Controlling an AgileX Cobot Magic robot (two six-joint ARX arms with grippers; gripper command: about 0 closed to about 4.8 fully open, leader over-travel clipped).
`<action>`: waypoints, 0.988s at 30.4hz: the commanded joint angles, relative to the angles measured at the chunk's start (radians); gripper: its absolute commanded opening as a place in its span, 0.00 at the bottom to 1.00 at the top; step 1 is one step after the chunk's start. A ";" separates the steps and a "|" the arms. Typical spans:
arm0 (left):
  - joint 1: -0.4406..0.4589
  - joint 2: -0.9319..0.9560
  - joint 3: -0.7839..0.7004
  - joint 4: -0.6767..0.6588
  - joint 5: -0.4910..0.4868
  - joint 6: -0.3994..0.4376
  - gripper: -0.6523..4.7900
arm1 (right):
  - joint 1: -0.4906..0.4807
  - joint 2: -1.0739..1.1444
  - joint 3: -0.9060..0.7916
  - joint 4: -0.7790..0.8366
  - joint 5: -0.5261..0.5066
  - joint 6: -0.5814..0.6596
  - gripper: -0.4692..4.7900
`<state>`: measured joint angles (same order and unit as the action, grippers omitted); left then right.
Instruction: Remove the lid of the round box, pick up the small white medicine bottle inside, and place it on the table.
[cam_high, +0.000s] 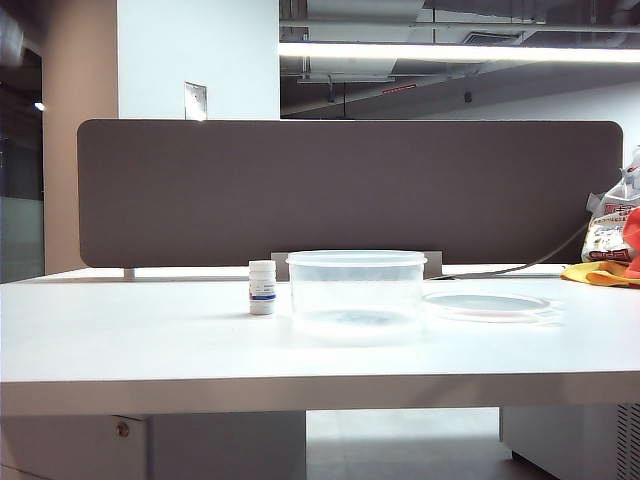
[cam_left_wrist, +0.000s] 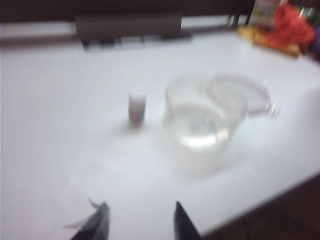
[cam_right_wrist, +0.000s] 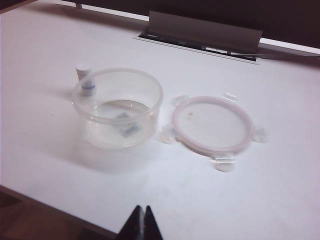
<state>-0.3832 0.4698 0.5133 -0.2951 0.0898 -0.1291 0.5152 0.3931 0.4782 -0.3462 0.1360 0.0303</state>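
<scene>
The small white medicine bottle (cam_high: 262, 287) stands upright on the table (cam_high: 150, 340), just left of the round box (cam_high: 356, 292), which is open and holds nothing. The lid (cam_high: 487, 305) lies flat on the table to the box's right. Only the tip of my left gripper shows in the exterior view, at the top left edge. In the blurred left wrist view the bottle (cam_left_wrist: 136, 105), box (cam_left_wrist: 202, 120) and lid (cam_left_wrist: 239, 94) lie far ahead of my left gripper (cam_left_wrist: 141, 220), whose jaws stand apart with nothing between them. My right gripper (cam_right_wrist: 142, 221) is shut and empty, hanging near the table's front edge, short of the box (cam_right_wrist: 118, 107), lid (cam_right_wrist: 211, 124) and bottle (cam_right_wrist: 85, 77).
A dark divider panel (cam_high: 350, 190) runs along the table's far edge, with a grey cable flap (cam_right_wrist: 205, 32) at its foot. Bags and orange-yellow cloth (cam_high: 612, 250) sit at the far right corner.
</scene>
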 joint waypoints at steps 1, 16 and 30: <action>0.000 -0.026 -0.082 0.045 0.004 -0.040 0.38 | 0.000 0.000 -0.108 0.136 0.001 0.009 0.08; 0.000 -0.034 -0.364 0.210 -0.067 -0.007 0.26 | 0.000 -0.001 -0.398 0.290 0.046 0.128 0.08; 0.001 -0.032 -0.399 0.293 -0.246 0.066 0.22 | 0.001 -0.006 -0.459 0.328 0.065 0.127 0.09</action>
<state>-0.3832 0.4389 0.1112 -0.0261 -0.1577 -0.0643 0.5152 0.3878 0.0154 -0.0345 0.1978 0.1574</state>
